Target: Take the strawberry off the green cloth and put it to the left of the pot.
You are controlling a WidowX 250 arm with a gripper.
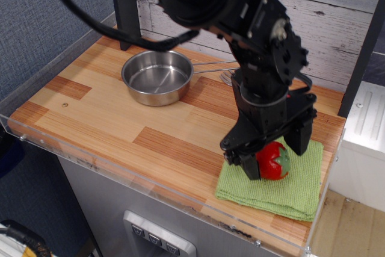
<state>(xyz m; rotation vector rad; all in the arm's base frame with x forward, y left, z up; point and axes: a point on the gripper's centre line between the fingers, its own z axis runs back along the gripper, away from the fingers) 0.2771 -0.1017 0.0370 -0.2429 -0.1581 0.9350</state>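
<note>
Tool (275, 148) lowered over the strawberry (275, 161), fingers spread either side of it, not yet pinched (left finger low at the fruit's left flank, right finger up by its far shoulder). Best closed slowly and square across the widest part, since glossy rounded plastic looks apt to squirt out of an off-centre pinch. Worth lifting straight up before swinging left, to avoid dragging fabric along.

Counter (108, 112) of striped wood laminate, smooth and flat, edged in clear plastic. Green cloth (295, 188) at the near right corner: square, folded, nubbly weave, soft enough to bunch. Pot (156, 77) well apart at the back left: round, shallow, polished steel, thin wire handle pointing right; bare wood to its left for the drop. Strawberry resting on the cloth: red, shiny, tapering, green leafy cap facing right.
</note>
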